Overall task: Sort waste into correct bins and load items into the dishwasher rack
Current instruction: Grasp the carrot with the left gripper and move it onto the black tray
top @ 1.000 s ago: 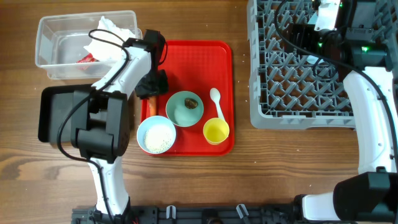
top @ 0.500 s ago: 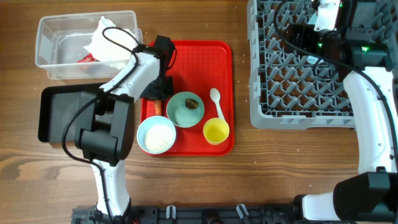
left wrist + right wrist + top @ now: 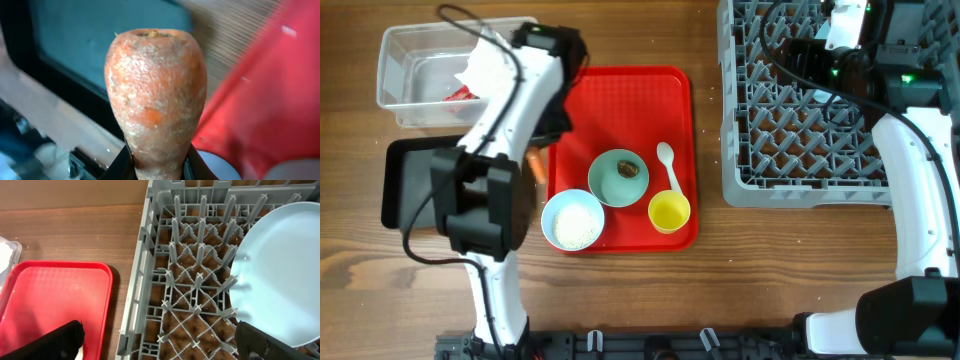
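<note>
One carrot (image 3: pixel 155 100) sits pinched in our left pincer (image 3: pixel 156 167). It is no longer over the red tray (image 3: pixel 630 100) and hangs beside the black tray (image 3: pixel 405 190), so we judge the drop is near. Our right pincer (image 3: pixel 160 345) stays spread over the rack (image 3: pixel 195 305).

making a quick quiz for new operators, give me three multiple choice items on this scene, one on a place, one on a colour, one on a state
1. Where is the light blue plate? A black tray B grey rack C clear tub
2. What colour is the cup? A yellow B green C white
3. How is the left gripper? A open B shut on nothing C shut on the carrot

Answers: 1 B, the right wrist view shows it standing in the rack. 2 A, plainly yellow from overhead. 3 C, the carrot sticks out from between its fingers.
</note>
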Controlling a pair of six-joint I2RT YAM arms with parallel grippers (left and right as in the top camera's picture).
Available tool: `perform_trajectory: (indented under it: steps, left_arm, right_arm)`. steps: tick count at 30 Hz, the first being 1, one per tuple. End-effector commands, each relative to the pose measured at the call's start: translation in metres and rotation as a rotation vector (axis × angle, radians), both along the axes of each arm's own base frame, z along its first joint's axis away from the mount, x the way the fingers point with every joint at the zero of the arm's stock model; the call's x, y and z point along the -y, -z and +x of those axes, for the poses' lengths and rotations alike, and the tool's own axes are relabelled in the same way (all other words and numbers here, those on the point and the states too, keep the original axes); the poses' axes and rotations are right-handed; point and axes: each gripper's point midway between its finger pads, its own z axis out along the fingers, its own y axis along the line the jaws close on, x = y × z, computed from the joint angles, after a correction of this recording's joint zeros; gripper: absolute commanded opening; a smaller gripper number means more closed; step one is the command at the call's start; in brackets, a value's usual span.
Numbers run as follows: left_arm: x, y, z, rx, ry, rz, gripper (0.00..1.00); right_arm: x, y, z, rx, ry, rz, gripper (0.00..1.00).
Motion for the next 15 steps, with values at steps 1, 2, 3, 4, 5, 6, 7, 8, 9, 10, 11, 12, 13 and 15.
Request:
perform_trajectory:
  steps: [1, 2, 3, 4, 5, 6, 7, 8, 9, 10, 11, 12, 13, 15]
  left_arm:
    - [-0.076, -0.02, -0.004, 0.09, -0.305, 0.038, 0.04]
    - [-0.102, -0.019, -0.008, 0.106, -0.417, 0.05, 0.04]
    - [-0.129, -0.016, -0.014, 0.133, -0.544, 0.062, 0.04]
    - [-0.145, -0.011, -0.02, 0.152, -0.66, 0.067, 0.04]
    - [-0.155, 0.0, -0.026, 0.163, -0.779, 0.034, 0.04]
    - [-0.158, 0.011, -0.028, 0.168, -0.85, -0.019, 0.04]
    - [-0.158, 0.023, -0.027, 0.171, -0.89, -0.072, 0.04]
    - [-0.157, 0.035, -0.027, 0.178, -0.932, -0.103, 0.04]
    - [-0.157, 0.049, -0.026, 0.191, -0.951, -0.131, 0.04]
    - [-0.156, 0.059, -0.024, 0.205, -0.959, -0.144, 0.04]
    - [-0.156, 0.071, -0.025, 0.217, -0.982, -0.142, 0.04]
    - [-0.155, 0.075, -0.025, 0.22, -0.983, -0.142, 0.04]
    - [-0.156, 0.077, -0.024, 0.227, -0.982, -0.143, 0.06]
    - [-0.157, 0.077, -0.025, 0.22, -0.947, -0.147, 0.3]
  right_arm:
    - [0.002, 0.006, 0.002, -0.011, 0.0, -0.016, 1.0]
    - [0.002, 0.006, 0.002, -0.012, 0.0, -0.016, 1.0]
    - [0.002, 0.006, 0.002, -0.013, 0.0, -0.016, 1.0]
    - [0.002, 0.006, 0.002, -0.014, 0.0, -0.016, 1.0]
    - [0.002, 0.007, 0.001, -0.018, 0.0, -0.016, 1.0]
    - [0.002, 0.008, 0.0, -0.021, 0.0, -0.016, 1.0]
    - [0.002, 0.008, 0.0, -0.024, 0.0, -0.016, 1.0]
    - [0.002, 0.009, -0.001, -0.029, 0.0, -0.016, 1.0]
    - [0.002, 0.009, -0.002, -0.033, -0.001, -0.016, 1.0]
    - [0.002, 0.01, -0.002, -0.037, 0.0, -0.015, 1.0]
    - [0.002, 0.011, -0.003, -0.042, 0.0, -0.015, 1.0]
    - [0.001, 0.011, -0.004, -0.045, -0.001, -0.015, 1.0]
    - [0.001, 0.012, -0.004, -0.048, -0.001, -0.015, 1.0]
    - [0.001, 0.012, -0.005, -0.05, 0.0, -0.014, 1.0]
